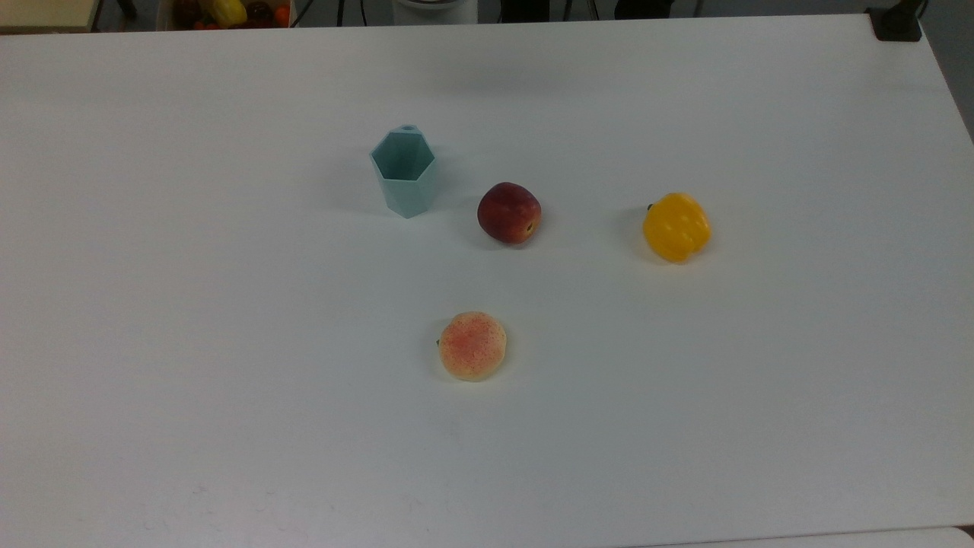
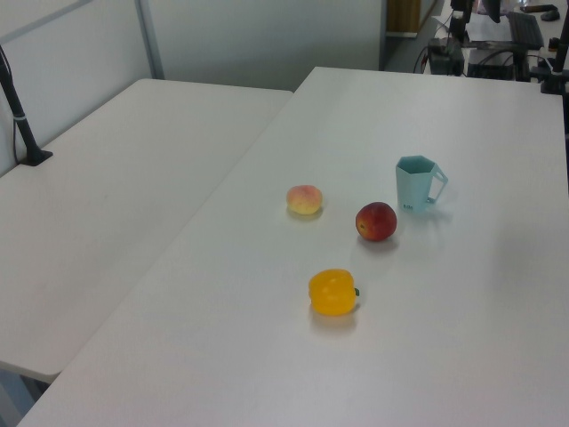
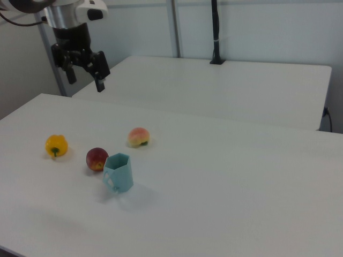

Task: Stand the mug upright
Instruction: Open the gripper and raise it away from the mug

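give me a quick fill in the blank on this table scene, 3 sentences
1. The mug stands ____ on the table, its opening facing up.
2. In the top view, the fruit nearest the mug is the ____ one.
3. The pepper is ____ in colour.

Missing words: upright; dark red; yellow
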`<state>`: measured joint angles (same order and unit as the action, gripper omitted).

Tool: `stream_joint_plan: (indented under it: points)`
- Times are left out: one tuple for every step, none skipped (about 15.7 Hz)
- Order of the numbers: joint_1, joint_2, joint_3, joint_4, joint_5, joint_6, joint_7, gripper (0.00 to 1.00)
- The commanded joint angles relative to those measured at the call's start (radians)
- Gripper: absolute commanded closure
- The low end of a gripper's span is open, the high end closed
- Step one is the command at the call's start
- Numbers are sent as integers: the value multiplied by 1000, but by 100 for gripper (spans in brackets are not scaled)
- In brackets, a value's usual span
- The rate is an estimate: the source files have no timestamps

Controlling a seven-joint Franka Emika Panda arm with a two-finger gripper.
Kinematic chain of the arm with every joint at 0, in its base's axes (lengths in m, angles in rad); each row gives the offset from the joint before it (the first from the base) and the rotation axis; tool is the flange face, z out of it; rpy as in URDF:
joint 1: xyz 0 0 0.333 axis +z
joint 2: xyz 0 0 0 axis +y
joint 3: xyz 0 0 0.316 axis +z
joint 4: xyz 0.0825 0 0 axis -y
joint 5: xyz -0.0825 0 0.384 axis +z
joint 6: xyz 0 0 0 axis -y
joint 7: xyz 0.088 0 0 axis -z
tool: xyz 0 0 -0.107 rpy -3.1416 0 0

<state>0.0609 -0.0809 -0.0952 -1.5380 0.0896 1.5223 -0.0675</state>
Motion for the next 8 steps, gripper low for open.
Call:
stream_joint_plan:
  points:
    - [48, 26, -18, -48, -97, 137, 8, 0]
    - [51, 27, -18, -65, -109, 171, 6, 0]
    - [51, 29, -18, -70, -114, 191, -1, 0]
    - [50, 30, -17, -71, -114, 193, -14, 0]
    - [50, 29, -17, -71, -113, 187, -26, 0]
    - [50, 27, -17, -71, -113, 185, -34, 0]
    - [50, 29, -15, -71, -113, 182, -29, 0]
    - [50, 29, -12, -71, -111, 182, -23, 0]
